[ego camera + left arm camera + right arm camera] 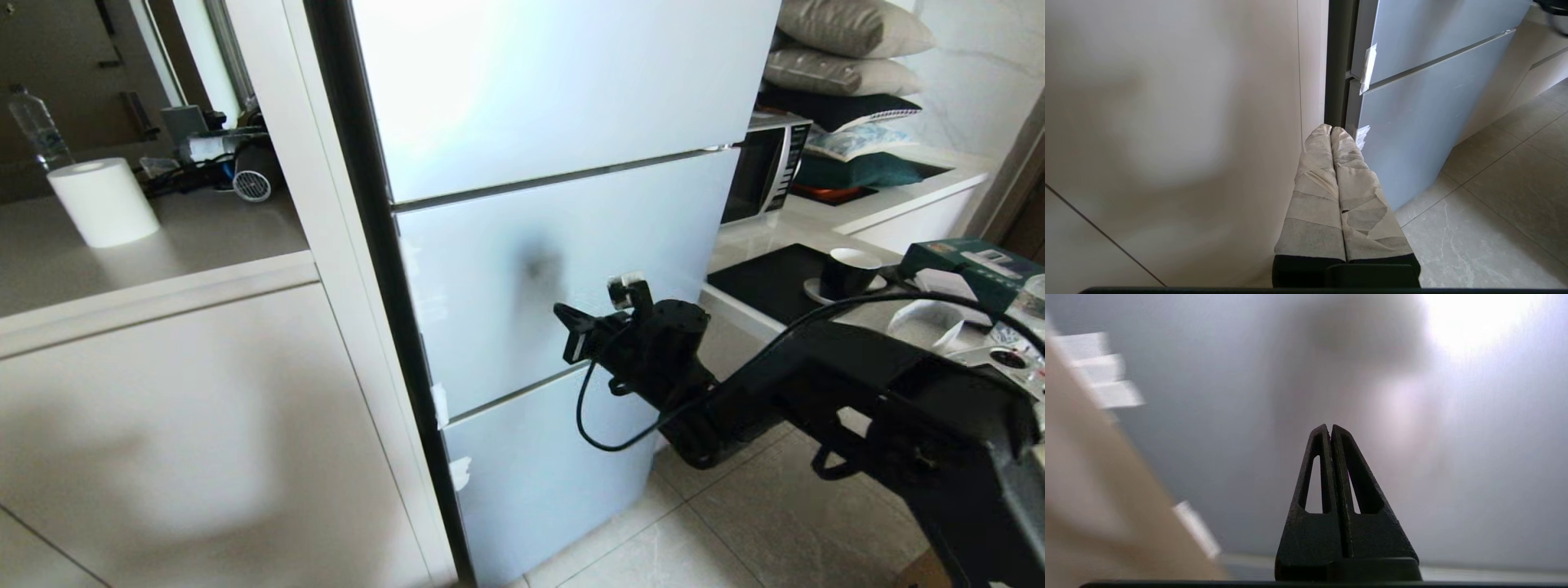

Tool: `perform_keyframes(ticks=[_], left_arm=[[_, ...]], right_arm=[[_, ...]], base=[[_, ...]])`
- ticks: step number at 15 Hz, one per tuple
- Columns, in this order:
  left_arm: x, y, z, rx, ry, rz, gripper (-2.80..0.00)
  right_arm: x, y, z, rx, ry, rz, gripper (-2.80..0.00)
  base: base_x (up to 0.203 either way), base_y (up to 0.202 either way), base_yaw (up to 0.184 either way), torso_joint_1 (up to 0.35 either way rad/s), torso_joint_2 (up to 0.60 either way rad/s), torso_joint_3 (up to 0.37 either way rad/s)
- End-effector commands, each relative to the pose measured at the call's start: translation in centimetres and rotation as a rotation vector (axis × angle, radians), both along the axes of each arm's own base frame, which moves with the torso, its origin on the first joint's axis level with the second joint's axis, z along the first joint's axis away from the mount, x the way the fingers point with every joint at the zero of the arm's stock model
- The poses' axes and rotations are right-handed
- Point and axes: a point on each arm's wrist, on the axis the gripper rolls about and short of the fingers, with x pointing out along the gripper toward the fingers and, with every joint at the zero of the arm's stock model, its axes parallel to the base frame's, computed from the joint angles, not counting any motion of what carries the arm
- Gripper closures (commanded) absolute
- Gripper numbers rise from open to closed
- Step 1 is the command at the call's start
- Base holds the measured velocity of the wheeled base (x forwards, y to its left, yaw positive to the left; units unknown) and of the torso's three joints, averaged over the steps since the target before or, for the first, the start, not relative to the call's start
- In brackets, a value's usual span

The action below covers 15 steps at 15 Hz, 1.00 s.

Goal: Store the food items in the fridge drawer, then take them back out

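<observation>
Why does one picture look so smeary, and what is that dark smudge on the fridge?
Right wrist view: the background is motion-blurred with a bright glare patch, only the shut right pincer sharp. Head view: the smudge is a soft shadow or reflection on the glossy door panel. Left wrist view: sharp, evenly lit.

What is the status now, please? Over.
Right gripper shut, empty, raised at the middle fridge panel. Left gripper shut, parked low. All panels closed; no food visible.
</observation>
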Motion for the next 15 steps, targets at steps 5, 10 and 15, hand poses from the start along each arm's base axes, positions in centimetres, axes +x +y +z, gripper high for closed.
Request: perform_keyframes(ticks=[5, 10, 15], left_arm=[[0.0, 0.0, 0.0, 0.000, 0.000, 0.001, 0.00], [0.0, 0.0, 0.0, 0.000, 0.000, 0.001, 0.00], [0.0, 0.0, 0.0, 0.000, 0.000, 0.001, 0.00]], right_arm=[[-16.1, -7.4, 15.1, 0.016, 0.030, 0.032, 0.00], [-35.5, -19.5, 18.6, -0.012, 0.045, -0.175, 0.00], [-44.0, -22.7, 5.3, -0.184, 0.194, -0.602, 0.00]], base=[[0.000, 0.000, 0.000, 0.000, 0.00, 0.000], [0.000, 0.000, 0.000, 0.000, 0.00, 0.000], [0.000, 0.000, 0.000, 0.000, 0.00, 0.000]])
